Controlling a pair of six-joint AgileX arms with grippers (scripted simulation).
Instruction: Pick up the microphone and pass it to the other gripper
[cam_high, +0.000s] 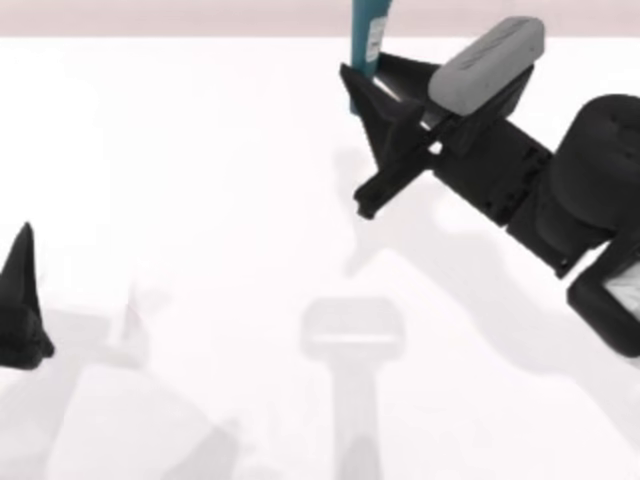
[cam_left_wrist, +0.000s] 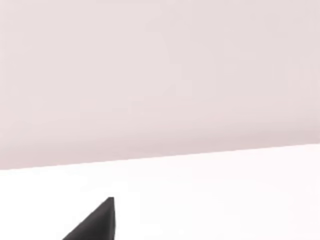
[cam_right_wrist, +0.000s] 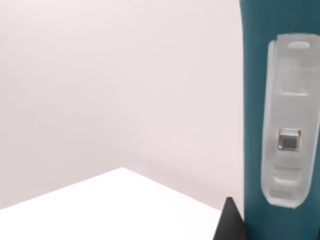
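The microphone (cam_high: 366, 40) hangs upright at the table's far edge, right of centre. Only its teal handle and white switch panel show, and its head is out of view. My right gripper (cam_high: 376, 88), the one with a grey rounded block on top, is shut on the handle. In the right wrist view the microphone (cam_right_wrist: 280, 125) fills one side, with a black fingertip (cam_right_wrist: 229, 224) pressed against it. The other gripper, my left gripper (cam_high: 20, 300), sits at the table's left edge, far from the microphone. It is open; one fingertip (cam_left_wrist: 102, 220) shows, with nothing beside it.
The white table (cam_high: 200, 200) stretches between the two arms. Its far edge meets a pale pink wall (cam_high: 150, 15). Grey shadows of the arms lie on the front half of the table.
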